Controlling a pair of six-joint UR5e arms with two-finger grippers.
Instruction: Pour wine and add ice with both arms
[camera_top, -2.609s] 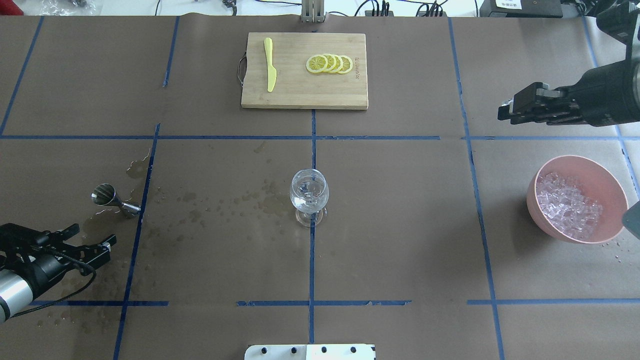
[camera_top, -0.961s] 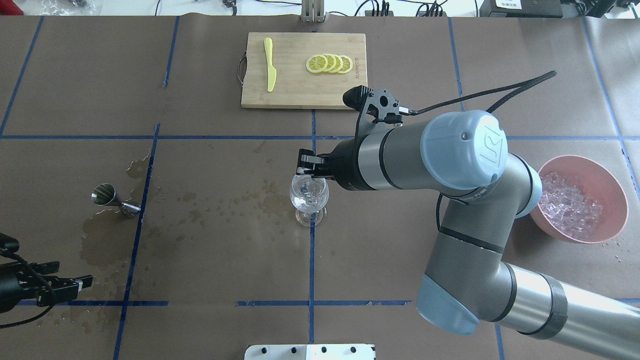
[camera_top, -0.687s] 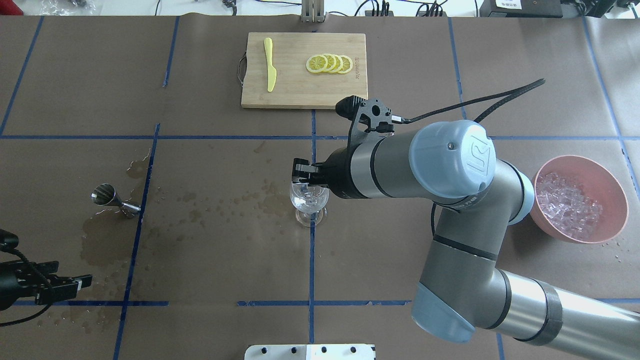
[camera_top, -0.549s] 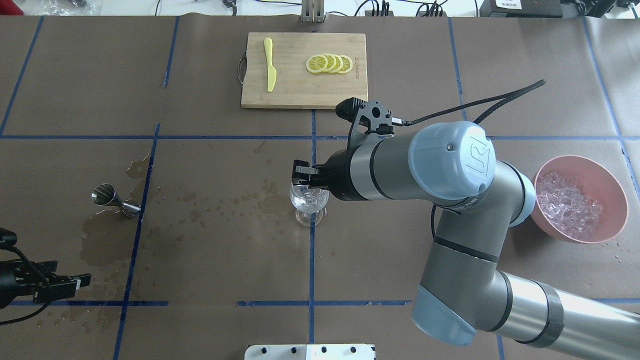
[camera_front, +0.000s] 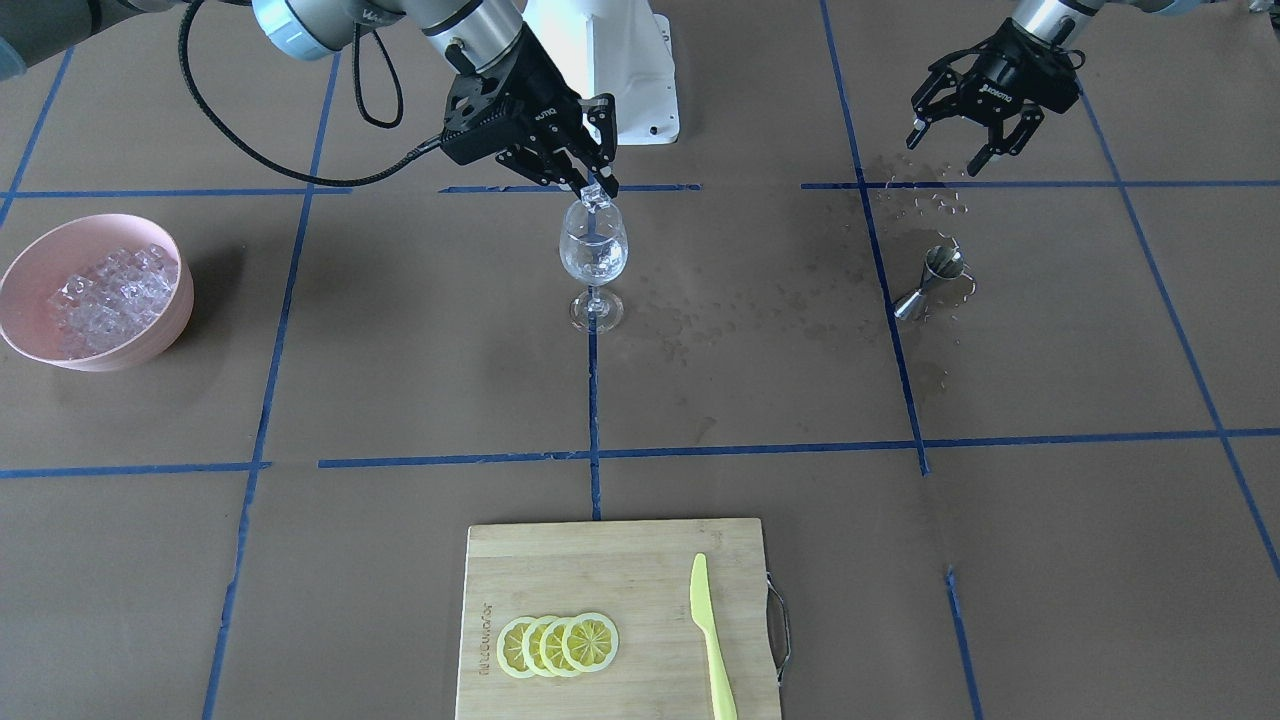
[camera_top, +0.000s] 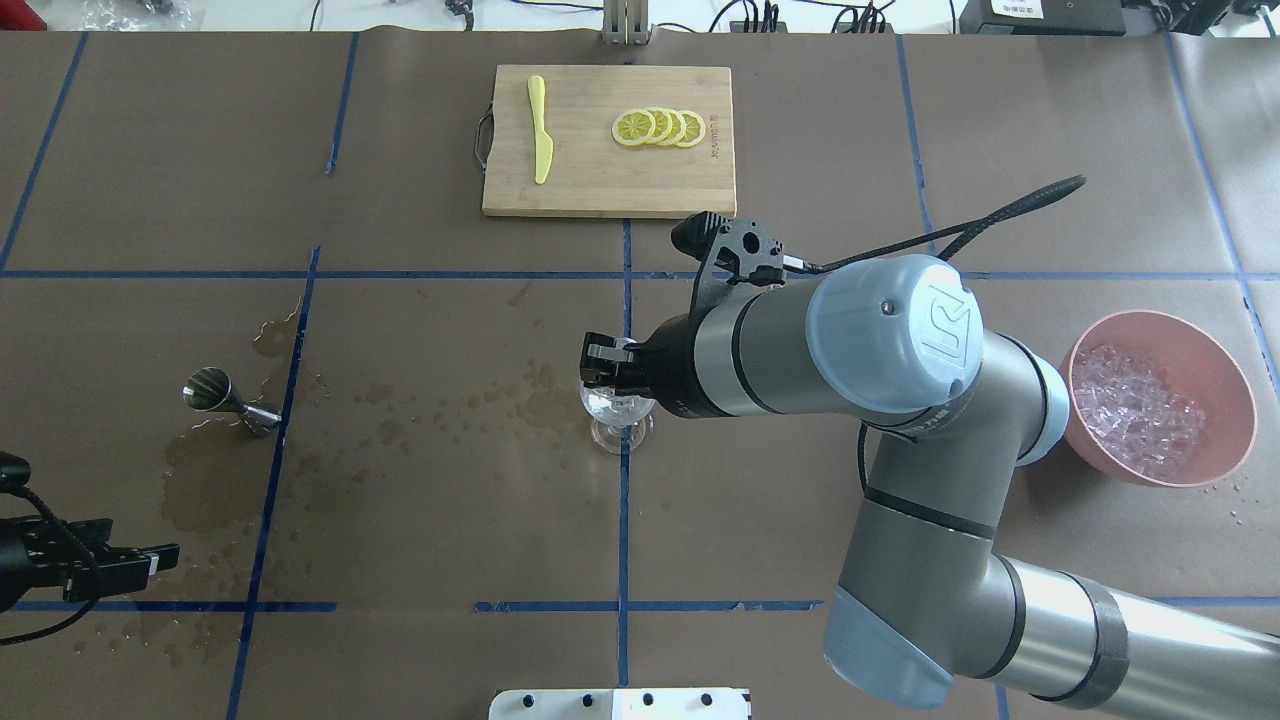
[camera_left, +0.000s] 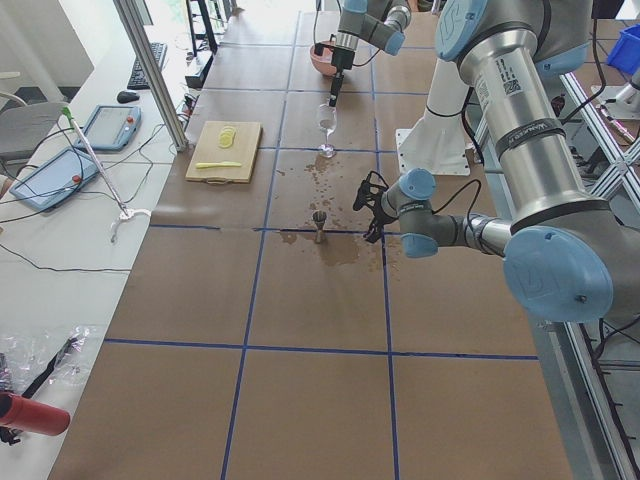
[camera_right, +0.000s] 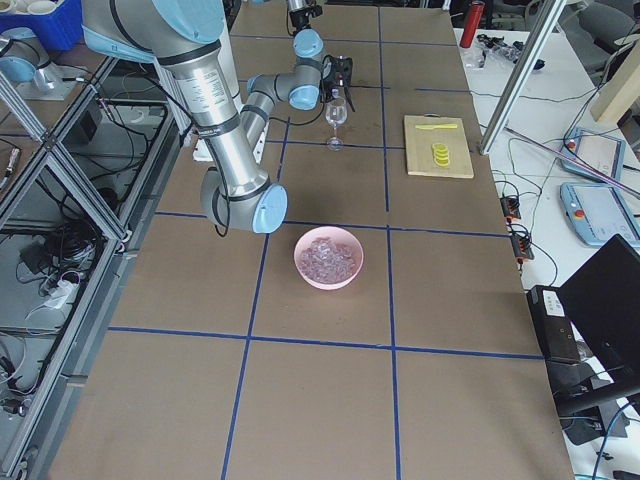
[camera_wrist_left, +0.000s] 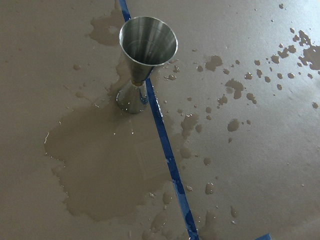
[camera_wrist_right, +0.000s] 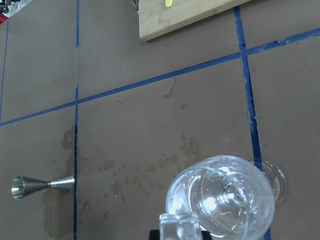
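Note:
A clear wine glass (camera_front: 593, 262) stands at the table's centre with a little colourless wine (camera_front: 594, 268) low in its bowl. My right gripper (camera_front: 598, 190) hangs just over the glass rim, shut on one ice cube (camera_front: 597, 198). In the right wrist view that cube (camera_wrist_right: 179, 227) sits at the bottom edge beside the glass mouth (camera_wrist_right: 225, 200). More ice (camera_top: 1135, 410) is heaped in a pink bowl (camera_top: 1225, 375) at the right. My left gripper (camera_front: 948, 142) is open and holds nothing, near the robot's side, back from a steel jigger (camera_front: 930, 280).
The jigger (camera_wrist_left: 145, 55) stands upright beside a wet puddle (camera_wrist_left: 100, 165) on blue tape. Splashes dot the paper between the jigger and the glass. At the far side, a bamboo board (camera_top: 600, 185) carries lemon slices (camera_top: 660, 128) and a yellow knife (camera_top: 540, 130).
My right arm swung from beside the bowl to over the glass with the cube, then edged closer to the rim. My left gripper drew back towards the table's near left edge.

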